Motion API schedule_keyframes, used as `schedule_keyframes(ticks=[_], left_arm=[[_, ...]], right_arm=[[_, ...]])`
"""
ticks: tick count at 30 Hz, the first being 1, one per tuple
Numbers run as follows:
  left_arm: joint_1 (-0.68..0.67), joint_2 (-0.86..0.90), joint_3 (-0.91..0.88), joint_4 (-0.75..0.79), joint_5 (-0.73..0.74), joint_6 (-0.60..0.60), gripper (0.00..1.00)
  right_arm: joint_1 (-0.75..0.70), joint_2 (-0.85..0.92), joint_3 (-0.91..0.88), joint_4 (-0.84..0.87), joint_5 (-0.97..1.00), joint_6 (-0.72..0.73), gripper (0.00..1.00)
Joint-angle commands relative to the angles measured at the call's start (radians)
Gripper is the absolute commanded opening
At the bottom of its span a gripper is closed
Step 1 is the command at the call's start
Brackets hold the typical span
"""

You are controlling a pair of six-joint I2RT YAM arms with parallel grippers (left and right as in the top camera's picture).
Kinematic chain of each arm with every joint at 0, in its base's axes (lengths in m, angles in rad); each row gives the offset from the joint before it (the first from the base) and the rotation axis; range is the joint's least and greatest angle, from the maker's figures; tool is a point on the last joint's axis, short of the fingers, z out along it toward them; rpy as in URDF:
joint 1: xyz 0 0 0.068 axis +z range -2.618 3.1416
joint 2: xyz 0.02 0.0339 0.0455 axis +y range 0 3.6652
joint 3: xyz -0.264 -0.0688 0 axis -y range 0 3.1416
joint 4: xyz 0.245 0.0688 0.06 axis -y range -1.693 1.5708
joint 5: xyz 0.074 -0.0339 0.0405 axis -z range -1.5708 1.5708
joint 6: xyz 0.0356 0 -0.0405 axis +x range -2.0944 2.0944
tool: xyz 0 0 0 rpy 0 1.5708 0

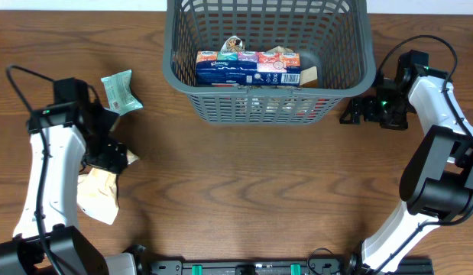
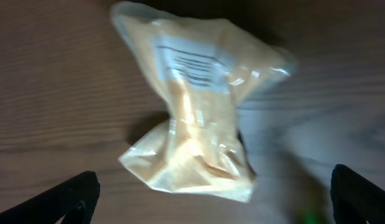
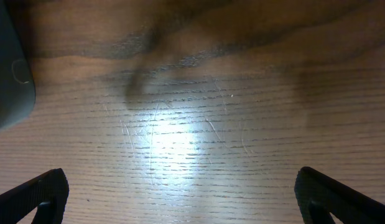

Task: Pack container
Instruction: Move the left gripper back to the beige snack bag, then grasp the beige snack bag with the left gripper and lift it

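My left gripper (image 2: 220, 200) hangs wide open and empty over the tan packet (image 2: 198, 118), well apart from the container (image 1: 268, 86) at the far side, and the slick, crumpled film could slip a shallow pinch.

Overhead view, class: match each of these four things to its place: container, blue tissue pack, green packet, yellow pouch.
Things:
1 container
2 blue tissue pack
3 green packet
4 yellow pouch

Places:
A on the table, just left of the container
B partly under the left arm
C top centre of the table
D inside the container

Pairs: 1-C, 2-D, 3-A, 4-B
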Motion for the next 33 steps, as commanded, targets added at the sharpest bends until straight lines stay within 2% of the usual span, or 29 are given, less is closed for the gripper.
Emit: schedule_keyframes(ticks=[1, 4, 9, 16, 26, 33], left_arm=[[0.06, 0.008, -0.048, 0.034, 0.013, 0.086, 0.99], [0.086, 0.008, -0.091, 0.079, 0.065, 0.099, 0.99], [0.089, 0.008, -0.179, 0.179, 0.056, 0.162, 0.99], [0.105, 0.008, -0.278, 0.3, 0.056, 0.162, 0.99], [0.154, 0.035, -0.314, 0.394, 0.057, 0.188, 0.99], [0.154, 0.124, -0.314, 0.428, 0.056, 0.199, 0.99]], right_arm=[[0.011, 0.003, -0.002, -0.001, -0.006, -0.03, 0.99], [0.011, 0.003, -0.002, 0.0, -0.006, -0.03, 0.99], [0.011, 0.003, -0.002, 0.0, -0.006, -0.03, 0.99], [0.011, 0.004, -0.002, -0.002, -0.006, -0.03, 0.99], [0.011, 0.004, -0.002, -0.005, -0.006, -0.03, 0.99], [0.011, 0.003, -0.002, -0.021, -0.006, -0.03, 0.99]])
